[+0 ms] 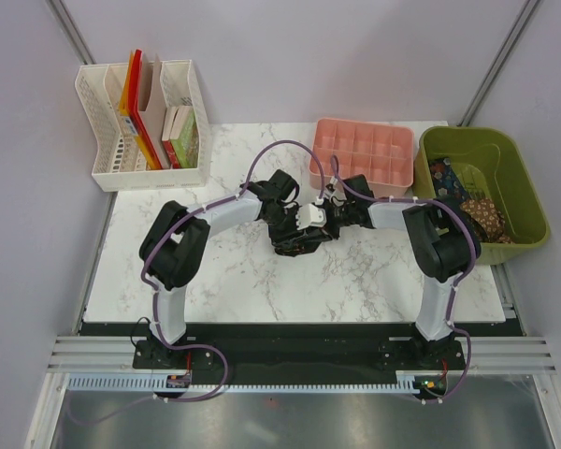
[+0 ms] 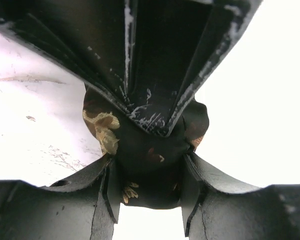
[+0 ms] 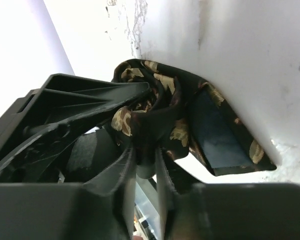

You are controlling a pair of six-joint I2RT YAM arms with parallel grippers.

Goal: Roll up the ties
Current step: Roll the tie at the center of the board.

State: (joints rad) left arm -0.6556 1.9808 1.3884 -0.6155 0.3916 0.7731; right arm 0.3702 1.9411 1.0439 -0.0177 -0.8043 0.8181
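Observation:
A dark tie (image 1: 294,245) with gold-brown flowers is bunched in a small roll at the middle of the marble table, between both grippers. My left gripper (image 1: 294,226) comes in from the left. In the left wrist view the rolled tie (image 2: 147,160) fills the gap of the left gripper (image 2: 149,195), touching both fingers. My right gripper (image 1: 320,221) meets it from the right. In the right wrist view its narrow jaws (image 3: 146,157) pinch a fold of the tie (image 3: 155,120), whose loose wide end lies on the table. More ties (image 1: 467,201) lie in the green bin.
A pink compartment tray (image 1: 363,154) stands just behind the grippers. The green bin (image 1: 533,201) sits at the table's right edge. A white file rack (image 1: 103,103) with books stands at the back left. Bare marble table (image 1: 234,285) lies in front of the grippers.

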